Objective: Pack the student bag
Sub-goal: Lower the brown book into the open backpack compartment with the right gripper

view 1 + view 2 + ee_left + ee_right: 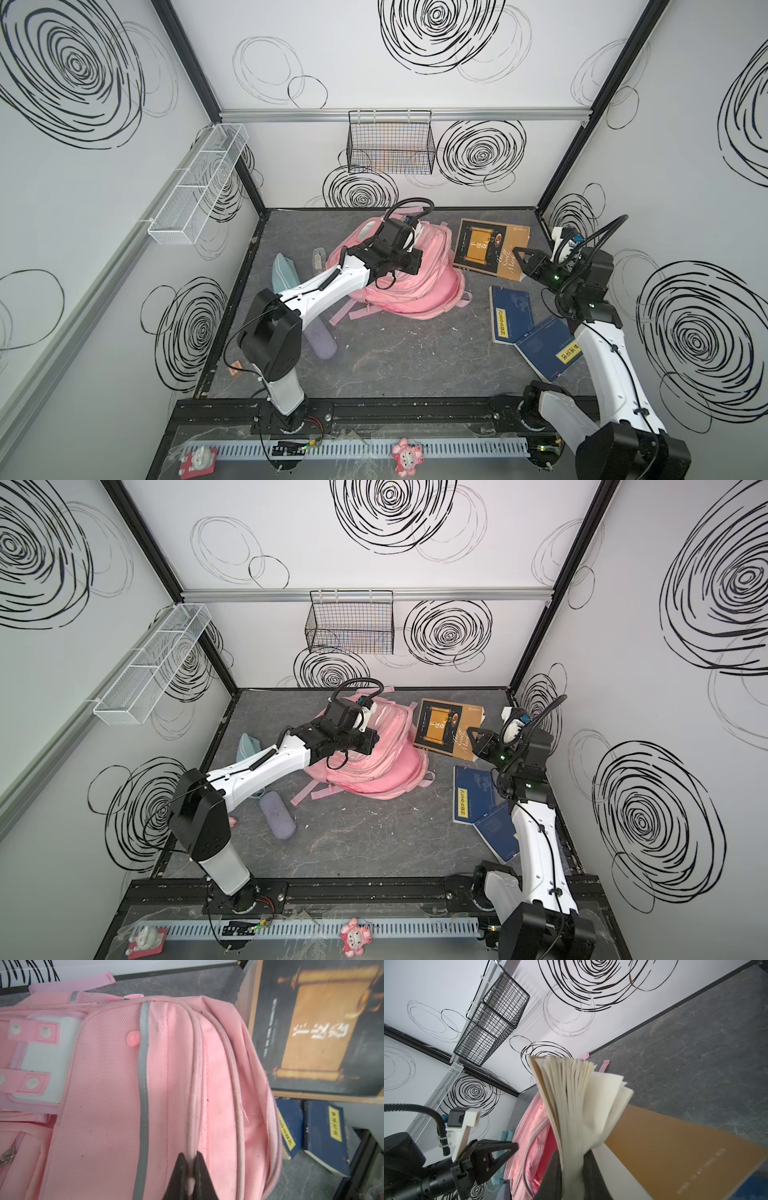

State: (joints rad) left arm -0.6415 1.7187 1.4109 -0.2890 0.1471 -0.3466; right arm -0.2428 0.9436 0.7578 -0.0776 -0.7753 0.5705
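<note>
The student bag [432, 291] lies slumped on the desk [395, 361] at the centre of both top views. It looks soft, light and floppy, best taken by its zipper seam. The left end effector [190, 1155] is clenched on that seam. The right end effector [572, 1155], centre-right, is grasping the brown book [490, 249].

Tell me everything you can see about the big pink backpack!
The big pink fabric backpack lies slumped, front up, on the dark grey table. It has several zipped pockets, grey shiny stripes, a mesh panel, a white patch with snap tabs, and pink straps trailing out. The left gripper is shut, pinching a seam ridge beside a zip. A brown-and-black book, held by the right gripper, is right beside it.
</note>
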